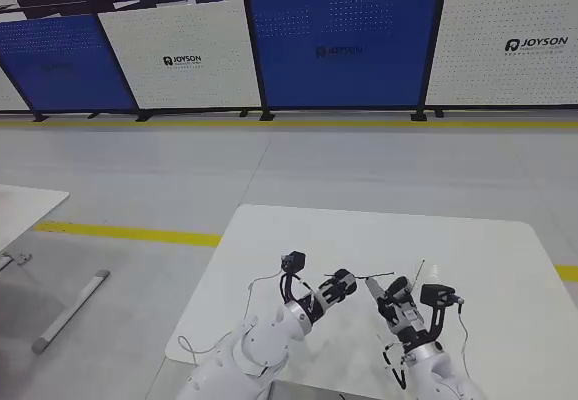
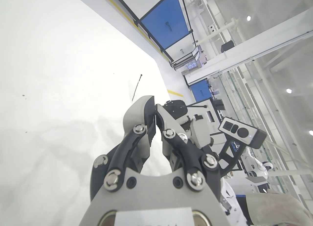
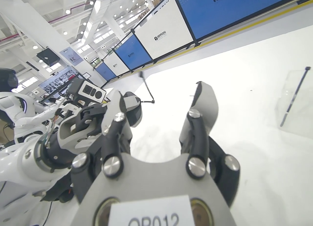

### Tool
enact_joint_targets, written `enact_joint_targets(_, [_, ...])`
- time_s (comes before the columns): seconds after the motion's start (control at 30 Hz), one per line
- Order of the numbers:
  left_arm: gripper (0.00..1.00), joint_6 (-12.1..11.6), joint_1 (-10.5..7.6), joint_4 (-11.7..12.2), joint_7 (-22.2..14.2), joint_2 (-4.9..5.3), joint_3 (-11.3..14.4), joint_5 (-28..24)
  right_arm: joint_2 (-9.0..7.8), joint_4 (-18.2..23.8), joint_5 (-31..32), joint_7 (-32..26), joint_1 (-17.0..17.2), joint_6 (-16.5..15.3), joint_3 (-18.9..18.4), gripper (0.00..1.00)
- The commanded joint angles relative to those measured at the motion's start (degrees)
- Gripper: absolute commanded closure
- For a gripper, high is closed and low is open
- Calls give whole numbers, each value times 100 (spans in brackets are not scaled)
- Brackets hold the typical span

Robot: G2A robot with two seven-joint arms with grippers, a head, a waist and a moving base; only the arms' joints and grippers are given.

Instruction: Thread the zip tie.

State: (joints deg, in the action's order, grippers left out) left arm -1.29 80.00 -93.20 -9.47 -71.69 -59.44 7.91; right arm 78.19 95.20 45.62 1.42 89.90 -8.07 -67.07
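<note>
one black zip tie juts from the left tool, a second zip tie lies flat nearby.

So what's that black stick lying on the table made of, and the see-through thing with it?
That zip tie looks like thin matte black plastic, with a small head. The sheet with it seems clear, shiny plastic film, perhaps a bag.

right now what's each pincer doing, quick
left pincer: closed, holding a zip tie
right pincer: open, holding nothing
</note>
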Motion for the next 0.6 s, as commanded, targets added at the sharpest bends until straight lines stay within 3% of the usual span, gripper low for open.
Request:
enact_joint_targets(0.0, [100,-1,35,-44,44,-2,-26,-106,-16,24,-48,2,71,-1,-98,0])
enact_joint_targets(0.07, [100,-23,49,-75,88,-4,-57,-184,-14,-15,-296,-261,107,197,-133,0])
enact_joint_targets(0.4, [100,-89,70,-92,166,-5,-53,-162,-15,-16,-306,-274,105,162,-125,0])
enact_joint_targets(0.57, [100,-76,170,-219,-67,-27,-181,-1199,-74,-284,627,-203,-73,-221,-97,0])
